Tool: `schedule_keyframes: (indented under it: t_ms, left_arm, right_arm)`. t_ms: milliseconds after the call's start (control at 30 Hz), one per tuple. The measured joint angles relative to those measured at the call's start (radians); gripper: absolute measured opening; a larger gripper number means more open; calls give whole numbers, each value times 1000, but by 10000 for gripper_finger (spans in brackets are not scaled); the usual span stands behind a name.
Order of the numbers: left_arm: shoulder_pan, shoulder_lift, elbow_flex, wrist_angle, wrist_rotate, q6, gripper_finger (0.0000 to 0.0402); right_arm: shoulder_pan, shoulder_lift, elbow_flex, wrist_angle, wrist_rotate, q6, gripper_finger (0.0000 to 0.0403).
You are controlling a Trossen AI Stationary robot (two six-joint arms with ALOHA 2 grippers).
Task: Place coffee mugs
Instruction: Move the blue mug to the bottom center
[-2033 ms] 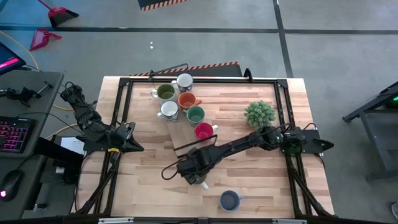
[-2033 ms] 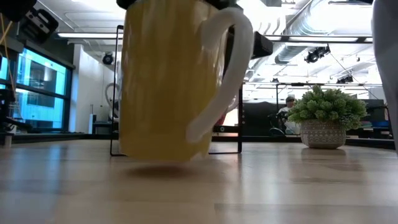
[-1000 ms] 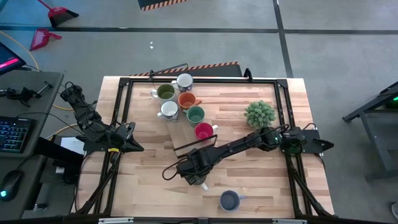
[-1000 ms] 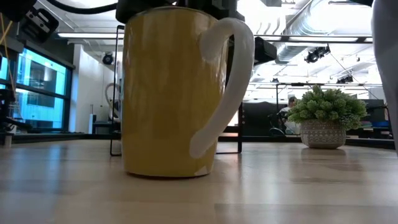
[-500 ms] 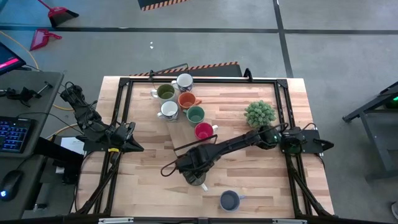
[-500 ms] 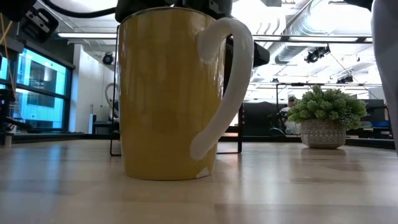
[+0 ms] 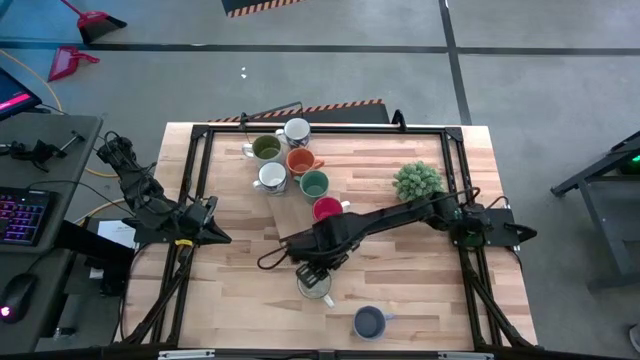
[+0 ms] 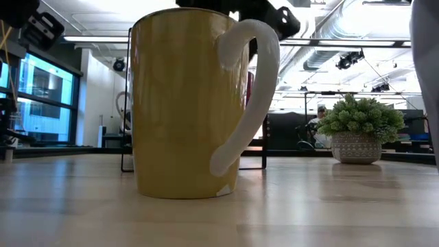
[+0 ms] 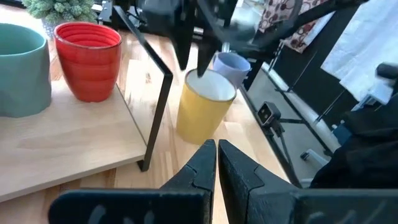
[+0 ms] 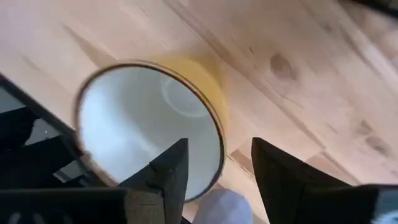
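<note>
A yellow mug [image 7: 315,284] with a white inside and handle stands upright on its base near the table's front middle; it also shows as the yellow mug [image 8: 185,103] and the yellow mug [image 9: 202,112]. My right gripper [image 7: 314,266] hovers open just above its rim, one finger over the hollow and one outside, as my right gripper [image 10: 219,144] shows. Olive [image 7: 266,148], orange [image 7: 300,160], teal [image 7: 314,184], red [image 7: 327,209] and two white mugs [image 7: 296,131] cluster at the far middle. A blue mug [image 7: 370,322] stands near the front edge. My left gripper [image 9: 216,155] waits shut at the left edge.
A spiky green potted plant [image 7: 417,182] stands at the right, beside my right arm. A thin black frame [image 9: 155,93] borders the wooden board under the red mug [image 9: 90,59] and the teal mug [image 9: 22,68]. Bare wood lies left of the yellow mug.
My right gripper has opened and let go of the yellow mug, then risen to just above it. The mug stays upright on the table where it was set.
</note>
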Motion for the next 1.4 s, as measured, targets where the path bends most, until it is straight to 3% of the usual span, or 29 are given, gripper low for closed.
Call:
schedule_keyframes:
  t_ms: [300, 467, 733, 967, 1400]
  left_arm:
    - [0, 0, 0, -11, 1, -2, 10]
    - [0, 0, 0, -8, 3, -9, 10]
    - [0, 0, 0, 27, 3, -8, 10]
    - [0, 0, 0, 28, -3, -8, 10]
    - [0, 0, 0, 30, -3, -8, 10]
  right_arm:
    - [51, -119, 1, -55, 51, -89, 151]
    - [138, -137, 0, -150, 10, -152, 151]
    - [246, -129, -9, -222, 18, -124, 151]
    - [300, -98, -9, -237, 120, -12, 151]
    - [328, 21, -9, -235, 8, 18, 158]
